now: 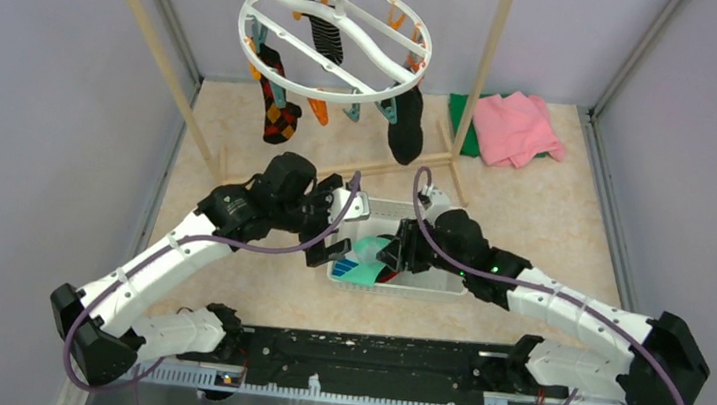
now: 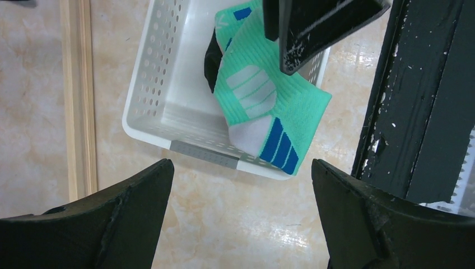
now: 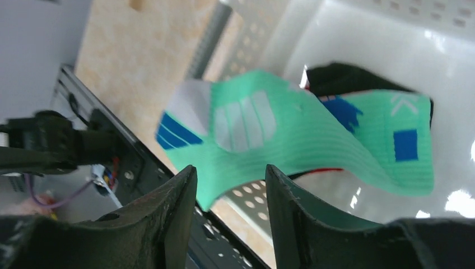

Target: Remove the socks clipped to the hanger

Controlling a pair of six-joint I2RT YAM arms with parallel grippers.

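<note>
Lying across basket (image 2: 144, 84) rim, teal sock (image 2: 263, 106); left gripper (image 2: 241, 168) spread wide, right gripper (image 3: 229, 171) half open and closing.

No legible text, label, brand, number or sign in any view.
- Teal sock (image 2: 263, 106): graphic marks only: white chevron, blue blocks, blue stripes, pale grey bars. No lettering.
- Basket (image 2: 151, 84): grey strip on near rim; nothing readable on it.
</note>
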